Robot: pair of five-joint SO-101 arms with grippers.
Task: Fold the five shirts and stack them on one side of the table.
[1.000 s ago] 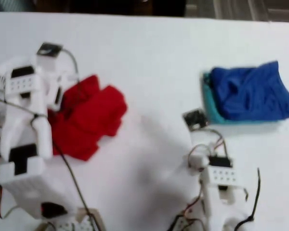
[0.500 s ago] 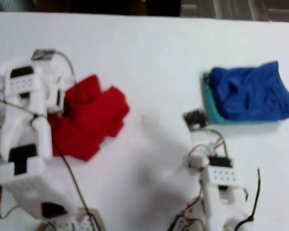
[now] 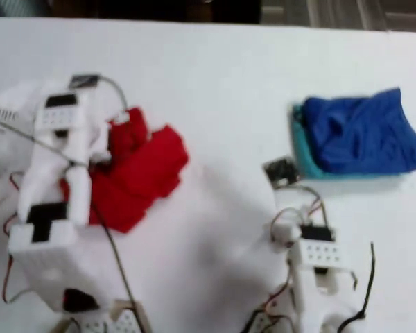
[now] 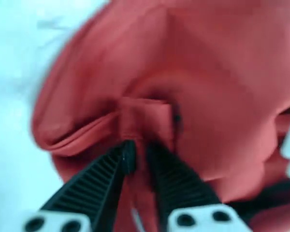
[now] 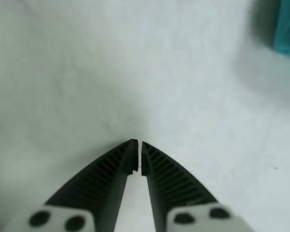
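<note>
While a fold of the red shirt (image 4: pixel 208 72) is pinched between the fingers of the left gripper (image 4: pixel 137 157), likely so it can be pulled over into a fold, the shirt is left crumpled on the left side of the table (image 3: pixel 229 83). The right gripper (image 5: pixel 137 157) is parked over bare tabletop with its fingers pressed together on nothing, near the blue shirt (image 3: pixel 360 132), which is stacked on the teal shirt (image 3: pixel 299 149).

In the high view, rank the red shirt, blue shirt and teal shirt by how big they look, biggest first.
1. red shirt and blue shirt: about alike. The left arm covers part of the red one, so I won't rank them.
2. teal shirt: smallest, only an edge showing under the blue shirt.
</note>
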